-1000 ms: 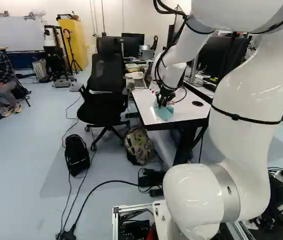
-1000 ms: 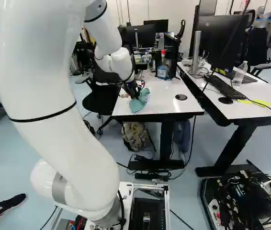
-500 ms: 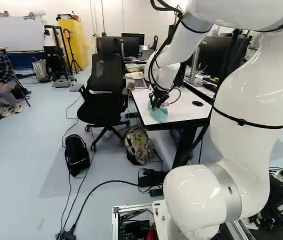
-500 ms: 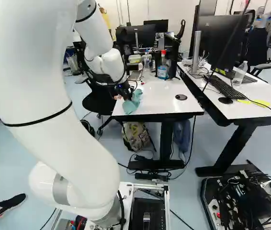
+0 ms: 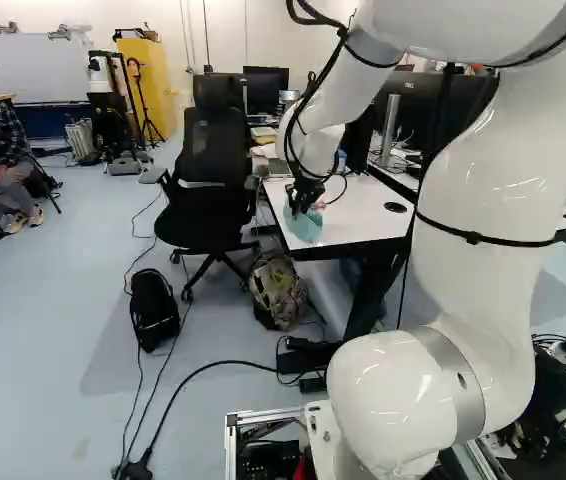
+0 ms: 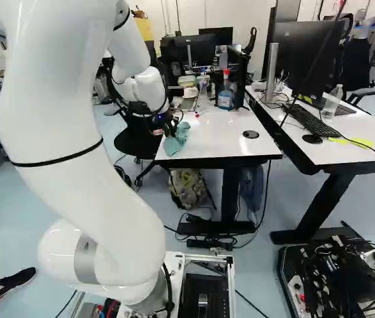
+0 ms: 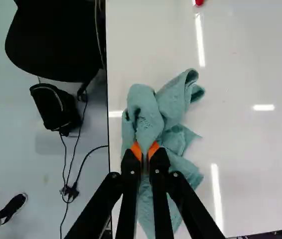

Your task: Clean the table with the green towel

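My gripper [image 5: 304, 200] is almost fully closed, and between its two fingers it pinches the towel [image 7: 146, 117]. The towel lies crumpled on the table [image 6: 224, 142], near to the edge on the chair's [image 5: 213, 150] side. Farther along the table stands a bottle [image 6: 224, 100].
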